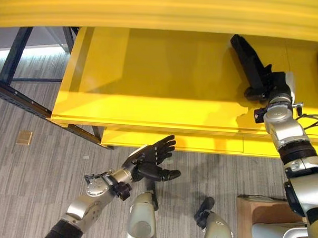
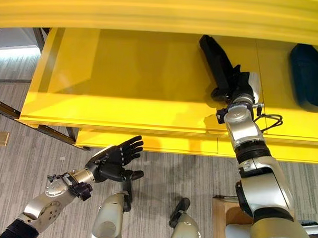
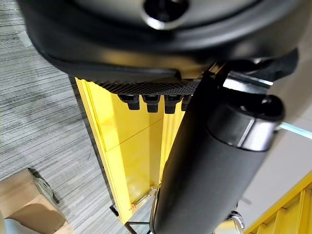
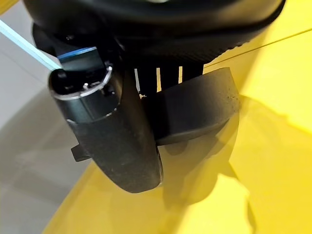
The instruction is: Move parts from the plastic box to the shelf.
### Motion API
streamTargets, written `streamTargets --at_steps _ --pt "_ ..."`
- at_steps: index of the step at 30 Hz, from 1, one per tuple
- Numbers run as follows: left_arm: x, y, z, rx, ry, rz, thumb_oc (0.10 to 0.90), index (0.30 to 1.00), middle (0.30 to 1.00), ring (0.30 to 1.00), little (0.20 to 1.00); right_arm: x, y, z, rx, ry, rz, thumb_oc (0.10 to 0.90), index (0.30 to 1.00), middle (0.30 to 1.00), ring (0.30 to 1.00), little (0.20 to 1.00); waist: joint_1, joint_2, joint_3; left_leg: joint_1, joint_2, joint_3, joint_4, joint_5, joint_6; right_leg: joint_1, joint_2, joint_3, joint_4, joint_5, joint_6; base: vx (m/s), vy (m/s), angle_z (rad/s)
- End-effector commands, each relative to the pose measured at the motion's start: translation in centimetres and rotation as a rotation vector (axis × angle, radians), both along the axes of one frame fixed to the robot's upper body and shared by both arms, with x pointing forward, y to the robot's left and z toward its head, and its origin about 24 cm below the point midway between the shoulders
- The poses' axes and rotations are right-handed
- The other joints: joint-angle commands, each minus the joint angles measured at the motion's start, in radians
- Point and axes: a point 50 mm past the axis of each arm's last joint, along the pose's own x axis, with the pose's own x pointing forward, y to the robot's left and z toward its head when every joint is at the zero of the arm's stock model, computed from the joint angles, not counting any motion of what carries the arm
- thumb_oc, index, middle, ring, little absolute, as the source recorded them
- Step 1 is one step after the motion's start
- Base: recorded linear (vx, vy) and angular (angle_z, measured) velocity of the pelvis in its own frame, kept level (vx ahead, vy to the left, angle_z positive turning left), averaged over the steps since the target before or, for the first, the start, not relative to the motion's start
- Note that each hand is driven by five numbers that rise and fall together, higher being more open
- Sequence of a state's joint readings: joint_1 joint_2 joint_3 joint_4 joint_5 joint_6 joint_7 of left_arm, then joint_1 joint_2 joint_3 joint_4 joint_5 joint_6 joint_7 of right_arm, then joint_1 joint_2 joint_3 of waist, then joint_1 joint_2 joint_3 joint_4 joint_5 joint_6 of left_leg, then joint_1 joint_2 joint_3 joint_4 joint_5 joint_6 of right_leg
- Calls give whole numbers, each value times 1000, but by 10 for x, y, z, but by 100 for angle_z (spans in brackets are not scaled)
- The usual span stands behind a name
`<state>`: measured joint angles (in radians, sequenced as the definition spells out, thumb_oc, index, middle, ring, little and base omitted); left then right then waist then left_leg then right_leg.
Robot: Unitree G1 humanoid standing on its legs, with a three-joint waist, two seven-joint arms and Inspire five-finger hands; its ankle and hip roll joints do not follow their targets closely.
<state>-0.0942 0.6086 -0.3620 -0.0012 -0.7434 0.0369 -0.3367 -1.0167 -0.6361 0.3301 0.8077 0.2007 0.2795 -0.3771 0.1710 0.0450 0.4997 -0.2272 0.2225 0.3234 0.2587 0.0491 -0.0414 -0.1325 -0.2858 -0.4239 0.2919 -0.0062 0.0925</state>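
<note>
A long black part lies slanted on the yellow shelf, toward its right side. My right hand reaches onto the shelf and is shut on the part's near end. In the right wrist view the thumb presses the front of the black part and the fingers sit behind it. My left hand hovers open and holding nothing, below the shelf's front edge, over the floor.
A second dark part rests at the shelf's far right. A cardboard box with a pale plastic box beside it stands at the lower right. A dark rack frame runs along the left. An upper yellow shelf overhangs.
</note>
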Motion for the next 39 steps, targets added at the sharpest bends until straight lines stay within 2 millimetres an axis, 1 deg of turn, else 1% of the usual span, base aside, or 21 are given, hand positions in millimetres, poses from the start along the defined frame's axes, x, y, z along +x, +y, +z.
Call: streamTargets --at_steps 1,6,9,11,13,14,17,20,25,26,27,28,29,30,31,32,33,34,37,38,39 --pt "-2 -26 42 -142 -173 -101 900 1000 1000 1000 1000 0 -7 68 31 -195 -31 400 300 300 300 300 21 24 -1 19 -18 -12 45 -130 4 -38 -21 44 177 -172 14 -18 3 3" --pt "-2 -29 40 -111 -140 -111 900 1000 1000 1000 1000 -1 -9 77 89 -213 -50 400 300 300 300 300 18 31 16 3 -23 -19 71 -142 8 -64 -21 54 218 -187 4 0 0 0" --pt "-3 -32 34 -28 -122 -113 900 1000 1000 1000 1000 0 -10 80 122 -220 -67 400 300 300 300 300 16 37 20 -12 -25 -23 83 -147 10 -87 -20 61 244 -197 -1 1 -5 3" --pt "-3 -32 33 -25 -112 -113 900 1000 1000 1000 1000 0 -10 81 132 -221 -72 400 300 300 300 300 16 38 20 -14 -24 -21 83 -147 10 -93 -21 60 252 -200 -2 0 0 0" --pt "-4 -33 30 -29 -86 -125 900 1000 1000 1000 1000 0 -9 86 131 -233 -100 400 300 300 300 300 17 45 20 -25 -26 -24 81 -142 9 -110 -20 60 267 -207 -4 -17 3 0" --pt "-5 -35 29 -36 -78 -131 900 1000 1000 1000 1000 0 -11 89 166 -242 -112 400 300 300 300 300 20 51 20 -42 -27 -30 83 -138 6 -125 -19 62 278 -212 -8 -33 3 1" --pt "-6 -37 29 -45 -75 -130 900 1000 1000 1000 1000 0 -12 91 153 -244 -127 400 300 300 300 300 21 55 20 -51 -31 -34 83 -137 7 -138 -20 62 293 -219 -10 -12 2 0" --pt "-8 -39 30 -55 -77 -130 900 1000 1000 1000 1000 0 -16 88 159 -223 -144 400 300 300 300 300 23 59 20 -56 -37 -35 80 -137 10 -150 -22 59 306 -225 -14 0 0 0" --pt "-7 -39 30 -61 -86 -127 900 1000 1000 1000 1000 1 -15 80 162 -184 -150 400 300 300 300 300 19 63 20 -54 -40 -31 78 -137 12 -159 -26 59 317 -230 -16 0 0 0" --pt "-7 -39 31 -61 -87 -126 900 1000 1000 1000 1000 2 -16 79 135 -171 -154 400 300 300 300 300 17 64 20 -54 -40 -31 79 -138 12 -161 -27 59 319 -230 -16 70 -4 2" --pt "-7 -40 30 -61 -83 -125 900 1000 1000 1000 1000 2 -16 77 118 -162 -155 400 300 300 300 300 16 61 20 -43 -45 -41 85 -158 3 -152 -29 70 326 -247 -6 0 0 0" --pt "-7 -40 31 -59 -86 -124 900 1000 1000 1000 1000 2 -15 77 111 -153 -145 400 300 300 300 300 16 64 20 -53 -39 -32 79 -138 12 -163 -27 61 320 -229 -17 83 -14 2" --pt "-7 -41 30 -62 -81 -126 900 1000 1000 1000 1000 3 -14 74 110 -144 -148 400 300 300 300 300 14 62 20 -40 -43 -39 87 -159 4 -154 -30 73 329 -246 -6 -41 -9 1" --pt "-7 -41 31 -62 -84 -127 900 1000 1000 1000 1000 3 -13 75 106 -143 -145 400 300 300 300 300 14 64 20 -50 -38 -29 81 -140 13 -163 -29 62 323 -229 -16 90 -17 1" --pt "-7 -41 31 -59 -80 -129 900 1000 1000 1000 1000 4 -12 73 104 -128 -138 400 300 300 300 300 13 62 20 -37 -43 -37 86 -159 5 -152 -32 72 329 -246 -6 0 0 0" --pt "-7 -42 31 -59 -78 -130 900 1000 1000 1000 1000 4 -12 71 100 -106 -134 451 371 371 371 371 13 62 20 -35 -43 -36 86 -160 5 -151 -32 72 329 -246 -6 82 -19 0" --pt "-7 -42 31 -61 -74 -130 900 1000 1000 1000 1000 4 -12 70 85 -86 -131 696 715 715 715 715 13 62 20 -33 -43 -37 85 -160 5 -149 -32 71 329 -247 -6 -49 -12 1" --pt "-6 -41 32 -61 -73 -123 900 1000 1000 1000 1000 5 -13 69 67 -65 -123 900 1000 1000 1000 1000 14 65 20 -43 -38 -28 79 -141 13 -159 -29 61 323 -229 -16 -53 -9 1" --pt "-7 -41 29 -45 -57 -133 900 1000 1000 1000 1000 7 -11 63 43 -11 -79 900 1000 1000 1000 1000 15 64 20 -42 -39 -29 82 -142 14 -160 -30 62 328 -231 -17 8 -9 2" --pt "-7 -41 28 -44 -53 -135 900 1000 1000 1000 1000 7 -10 62 40 -5 -76 900 1000 1000 1000 1000 14 61 20 -31 -43 -37 88 -161 5 -150 -33 71 336 -248 -6 0 0 0" --pt "-8 -41 27 -48 -46 -140 900 1000 1000 1000 1000 8 -7 60 56 3 -63 900 1000 1000 1000 1000 15 63 20 -40 -36 -27 81 -140 14 -159 -31 61 331 -231 -18 0 0 0"
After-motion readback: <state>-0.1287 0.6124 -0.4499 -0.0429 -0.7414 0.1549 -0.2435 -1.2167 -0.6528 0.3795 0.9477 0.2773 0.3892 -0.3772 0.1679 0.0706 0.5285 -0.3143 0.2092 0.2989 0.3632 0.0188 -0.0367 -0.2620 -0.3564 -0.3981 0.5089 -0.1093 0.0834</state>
